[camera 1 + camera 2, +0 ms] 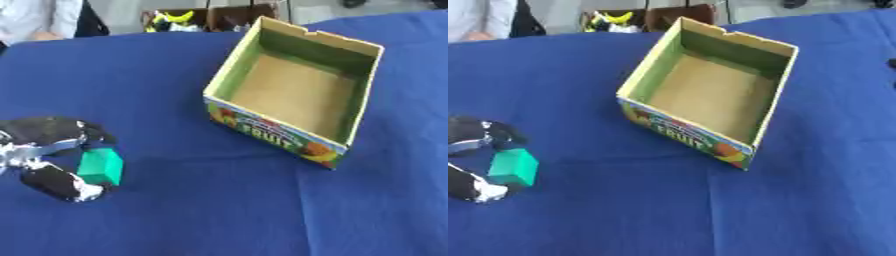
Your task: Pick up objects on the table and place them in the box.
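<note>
A blue cloth is covering the desk (175, 220) from edge to edge. On it, right of centre, an open cardboard box (294, 136) is sitting askew — its printed fruit side is facing the camera and its brown bottom is showing bare. Well apart from it, at the left edge, the robot's left hand (48, 150) is open round a small green block (101, 166) — black fingers above it, thumb below, the block held above the cloth.

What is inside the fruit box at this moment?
Only the fruit box's bare brown floor shows; nothing lies in it. The near wall hides a strip of floor. The green block is held above the cloth by the left robot hand.
</note>
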Controlling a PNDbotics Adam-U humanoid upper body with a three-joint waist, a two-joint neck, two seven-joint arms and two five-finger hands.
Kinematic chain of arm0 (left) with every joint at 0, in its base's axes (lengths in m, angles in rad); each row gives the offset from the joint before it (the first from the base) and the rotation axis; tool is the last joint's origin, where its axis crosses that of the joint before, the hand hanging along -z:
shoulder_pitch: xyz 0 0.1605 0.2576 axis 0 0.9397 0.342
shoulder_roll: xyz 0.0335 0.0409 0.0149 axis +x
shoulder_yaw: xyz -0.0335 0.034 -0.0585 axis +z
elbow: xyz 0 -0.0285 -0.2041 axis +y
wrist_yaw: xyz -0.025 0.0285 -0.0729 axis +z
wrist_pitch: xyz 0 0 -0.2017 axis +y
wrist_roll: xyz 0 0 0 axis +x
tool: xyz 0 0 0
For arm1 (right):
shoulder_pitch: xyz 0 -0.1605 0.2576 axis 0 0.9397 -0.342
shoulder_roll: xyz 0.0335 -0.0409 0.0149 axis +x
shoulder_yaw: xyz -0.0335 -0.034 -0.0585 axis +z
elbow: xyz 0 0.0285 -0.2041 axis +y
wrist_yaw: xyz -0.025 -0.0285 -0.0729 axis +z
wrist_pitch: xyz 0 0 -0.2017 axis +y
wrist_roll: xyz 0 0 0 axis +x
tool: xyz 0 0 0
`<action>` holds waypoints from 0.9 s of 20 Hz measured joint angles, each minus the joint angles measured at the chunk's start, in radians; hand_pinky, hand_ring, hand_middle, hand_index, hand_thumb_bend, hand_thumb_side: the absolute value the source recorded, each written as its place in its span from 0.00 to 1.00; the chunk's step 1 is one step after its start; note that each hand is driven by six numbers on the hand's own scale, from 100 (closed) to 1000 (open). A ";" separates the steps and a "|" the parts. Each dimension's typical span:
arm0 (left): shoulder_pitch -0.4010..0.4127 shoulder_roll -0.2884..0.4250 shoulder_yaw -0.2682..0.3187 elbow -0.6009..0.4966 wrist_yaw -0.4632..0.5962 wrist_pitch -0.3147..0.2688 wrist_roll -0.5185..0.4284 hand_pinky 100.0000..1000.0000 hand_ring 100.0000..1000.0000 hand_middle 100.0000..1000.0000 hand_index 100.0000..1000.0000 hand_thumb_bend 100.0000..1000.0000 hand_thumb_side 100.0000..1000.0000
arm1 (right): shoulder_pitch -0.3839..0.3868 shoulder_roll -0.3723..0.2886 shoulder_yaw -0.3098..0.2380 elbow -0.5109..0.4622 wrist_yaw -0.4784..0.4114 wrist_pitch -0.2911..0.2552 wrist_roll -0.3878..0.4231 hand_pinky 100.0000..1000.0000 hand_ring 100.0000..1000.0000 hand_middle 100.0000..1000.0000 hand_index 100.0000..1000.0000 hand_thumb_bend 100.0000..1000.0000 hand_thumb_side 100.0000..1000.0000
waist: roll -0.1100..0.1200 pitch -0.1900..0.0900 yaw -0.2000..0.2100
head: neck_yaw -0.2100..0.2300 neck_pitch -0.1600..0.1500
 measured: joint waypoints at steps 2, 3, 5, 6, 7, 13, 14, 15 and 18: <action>0.001 0.000 -0.011 0.016 -0.007 -0.001 -0.001 0.63 0.75 0.85 0.96 0.50 0.60 | 0.000 0.000 0.000 0.000 0.000 0.000 0.000 0.85 0.88 0.73 0.89 0.00 1.00 | -0.002 0.004 -0.003 | 0.001 -0.001; 0.001 0.000 -0.015 0.023 -0.011 -0.002 -0.002 0.63 0.75 0.85 0.96 0.50 0.60 | 0.000 0.000 0.000 0.000 0.000 0.000 0.000 0.85 0.88 0.73 0.89 0.00 1.00 | -0.003 0.004 -0.003 | 0.002 -0.003; 0.000 0.000 -0.018 0.032 -0.021 -0.004 -0.002 0.62 0.74 0.84 0.95 0.50 0.61 | 0.000 0.000 0.000 0.000 -0.001 0.000 0.000 0.85 0.88 0.73 0.89 0.00 1.00 | -0.003 0.005 -0.003 | 0.002 -0.005; 0.000 0.000 -0.018 0.033 -0.025 -0.005 -0.003 0.61 0.73 0.82 0.95 0.51 0.63 | 0.000 0.000 0.000 0.000 -0.001 0.000 0.001 0.85 0.88 0.73 0.89 0.00 1.00 | -0.003 0.005 -0.003 | 0.002 -0.006; 0.000 -0.001 -0.018 0.033 -0.025 -0.006 -0.003 0.61 0.73 0.82 0.95 0.51 0.61 | 0.000 0.000 0.000 0.000 -0.001 -0.001 0.001 0.85 0.88 0.73 0.89 0.00 1.00 | -0.003 0.005 -0.003 | 0.003 -0.007; -0.015 -0.002 0.002 -0.009 -0.028 -0.009 -0.003 0.64 0.76 0.85 0.96 0.50 0.64 | 0.000 0.000 0.000 0.000 -0.001 -0.001 0.001 0.85 0.88 0.73 0.89 0.00 1.00 | -0.002 0.005 0.004 | 0.004 -0.007; -0.015 -0.002 0.005 -0.010 -0.034 -0.007 -0.003 0.64 0.76 0.85 0.96 0.50 0.64 | 0.000 0.000 0.000 0.000 -0.001 -0.001 0.001 0.85 0.88 0.73 0.89 0.00 1.00 | -0.002 0.005 0.004 | 0.004 -0.007; -0.015 -0.001 0.006 -0.009 -0.041 -0.005 -0.003 0.65 0.76 0.86 0.97 0.49 0.64 | 0.000 0.000 0.000 0.000 -0.001 -0.001 0.001 0.85 0.88 0.73 0.89 0.00 1.00 | -0.002 0.005 0.004 | 0.004 -0.007; -0.012 0.002 0.009 0.003 -0.070 -0.002 -0.004 0.66 0.78 0.88 0.96 0.52 0.65 | 0.001 0.000 0.000 0.000 -0.001 -0.002 0.002 0.85 0.88 0.73 0.89 0.00 1.00 | 0.000 0.005 0.003 | 0.005 -0.007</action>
